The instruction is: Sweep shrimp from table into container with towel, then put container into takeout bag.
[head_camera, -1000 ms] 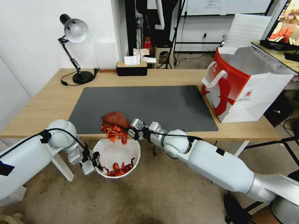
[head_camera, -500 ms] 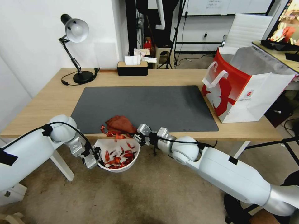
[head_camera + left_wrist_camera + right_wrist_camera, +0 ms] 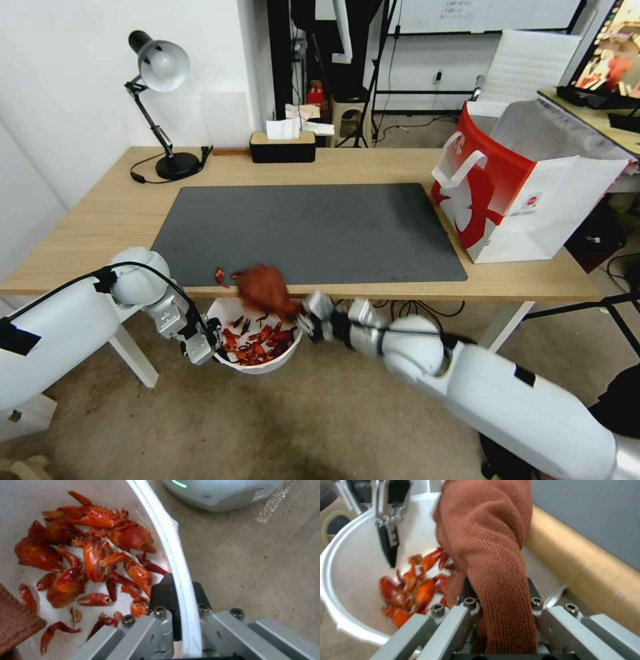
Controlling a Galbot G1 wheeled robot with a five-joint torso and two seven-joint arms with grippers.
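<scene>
Jaws: left gripper (image 3: 180, 597) clamped on container (image 3: 270, 360) rim below worktop (image 3: 100, 220) front edge; right gripper (image 3: 500, 597) clenched on towel (image 3: 490, 535) above shrimp (image 3: 93, 560) inside.

White wall (image 3: 67, 100), desk lamp (image 3: 160, 67) (black base), tissue box (image 3: 282, 147), brownish floor (image 3: 300, 427)

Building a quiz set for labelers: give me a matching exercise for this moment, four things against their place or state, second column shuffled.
Column 1:
1. small bright red-orange shrimp pieces
2. round white deep container
3. rust-red soft towel
4. large red-and-white paper takeout bag

Column 2:
A. standing on the light wooden table
B. clamped in the right claw
C. rim clamped by the left claw
D. mostly piled inside the bowl

Pairs: 1-D, 2-C, 3-B, 4-A
</scene>
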